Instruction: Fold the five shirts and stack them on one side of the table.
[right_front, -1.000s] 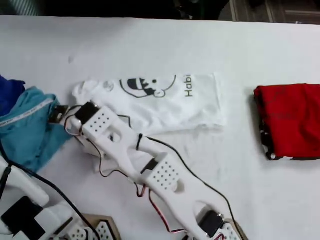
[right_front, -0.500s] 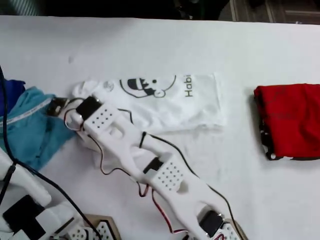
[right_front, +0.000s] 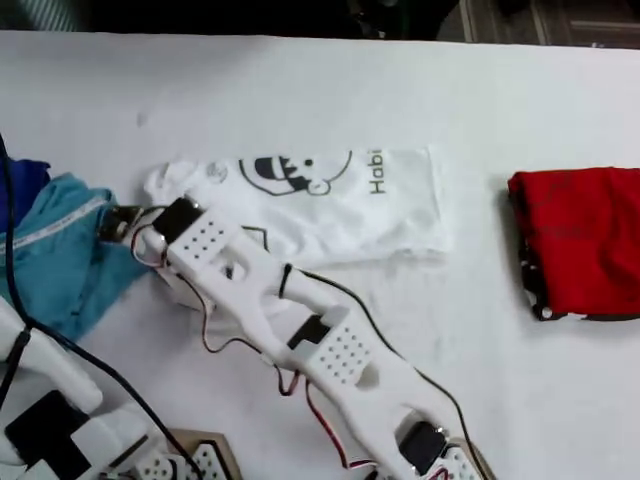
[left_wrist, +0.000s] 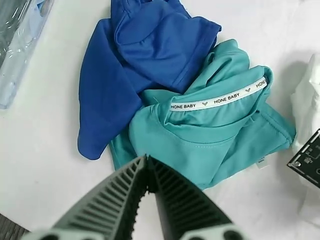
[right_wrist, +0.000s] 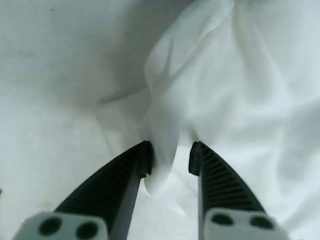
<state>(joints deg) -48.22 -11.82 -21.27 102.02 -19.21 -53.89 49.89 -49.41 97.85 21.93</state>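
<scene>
High view: blue shirt (right_front: 20, 185) and teal shirt (right_front: 55, 265) are lying at left of desk (right_front: 300, 90), left fingers (left_wrist: 146, 165) hovering clenched above the teal one; white shirt (right_front: 330, 210) is lying mid-desk, right fingers (right_wrist: 135, 172) parted astride its fold; red shirt (right_front: 580, 235) is lying folded rightmost.

I can make out dark lettering (right_front: 376, 171) running sideways on the white shirt (right_front: 340, 215), at three o'clock from its cartoon-face graphic (right_front: 295, 172). On my left wrist feed, the white neck tape (left_wrist: 220, 98) in the teal shirt (left_wrist: 200, 145) carries small repeated words, with heart marks between them.
</scene>
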